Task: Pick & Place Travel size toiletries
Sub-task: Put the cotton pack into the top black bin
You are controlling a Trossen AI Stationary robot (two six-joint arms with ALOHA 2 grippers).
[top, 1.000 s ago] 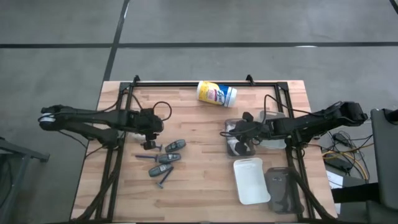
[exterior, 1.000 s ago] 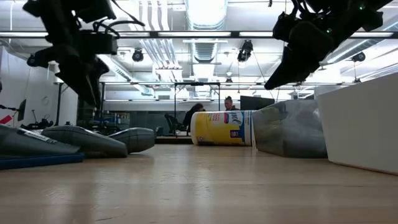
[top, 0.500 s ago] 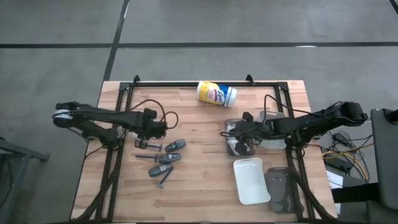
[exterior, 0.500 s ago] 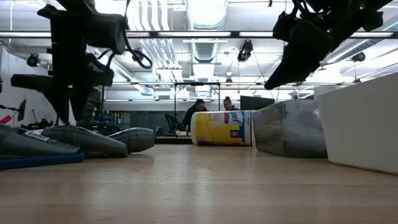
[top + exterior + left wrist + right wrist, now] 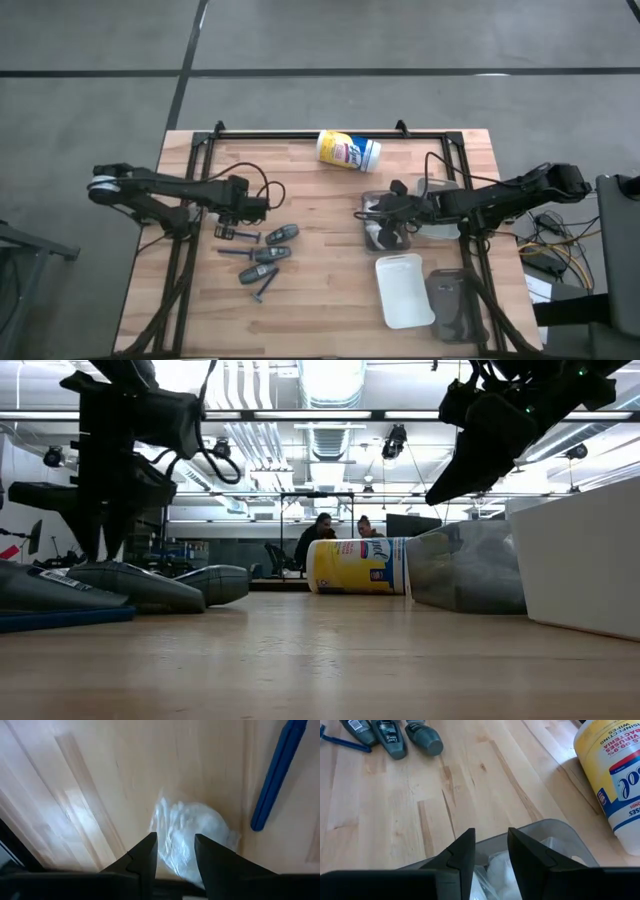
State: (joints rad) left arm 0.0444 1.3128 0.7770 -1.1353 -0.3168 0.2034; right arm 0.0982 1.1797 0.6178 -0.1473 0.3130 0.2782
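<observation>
We saw a white crinkly packet [image 5: 192,837] lying on the worktop [image 5: 330,300] directly beneath the left gripper [image 5: 175,851], showing in the gap between its two fingers. That gripper stood partly open over the packet, and we could not tell whether its fingers touched it; nothing was lifted. A slim blue stick [image 5: 277,770] lay just to one side of the packet. In the high view the left gripper [image 5: 232,231] hung over the left half of the worktop, close to the cluster of dark grey tubes [image 5: 282,234] and a second tube [image 5: 266,254] nearer to us.

The right gripper [image 5: 491,851] hovered above a clear tray [image 5: 545,832] on the right side, its fingers a little apart and holding nothing we could make out. White crinkly packets [image 5: 502,870] lay inside that tray below it. A yellow-and-white canister [image 5: 348,150] lay on its side at the far edge, well apart from both grippers. A white tray [image 5: 404,290] and another clear tray [image 5: 455,305] sat near the right front corner.
</observation>
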